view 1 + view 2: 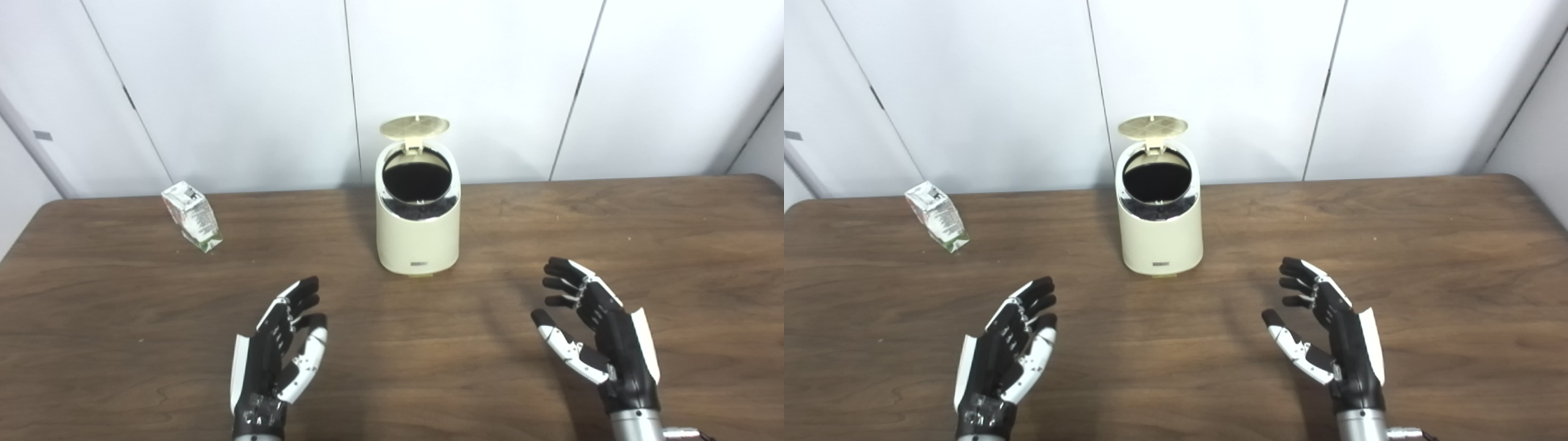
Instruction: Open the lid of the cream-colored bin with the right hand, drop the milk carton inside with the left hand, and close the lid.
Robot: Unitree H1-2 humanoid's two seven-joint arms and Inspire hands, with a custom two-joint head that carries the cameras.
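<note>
Both hands hover low over the near part of the table, palms turned inward, fingers spread, neither holding anything: left hand and right hand are each released. Cream-colored bin stands upright ahead of and between the two hands, somewhat closer to the left one in both views; its lid is already tipped up on the rear hinge, and the dark mouth faces the hands, unobstructed. Milk carton rests on the table well ahead of the left hand and off to that hand's outer side, well apart from the bin, near the far table edge. It leans; long axis runs from upper left to lower right in the pictures, so it lies oblique to the left hand's line of reach. Judgement: lid-opening step looks done, and the next move is a forward, outward reach by the left hand, which is clearly the nearer one, with the wrist turned to close across the carton's narrow sides.
</note>
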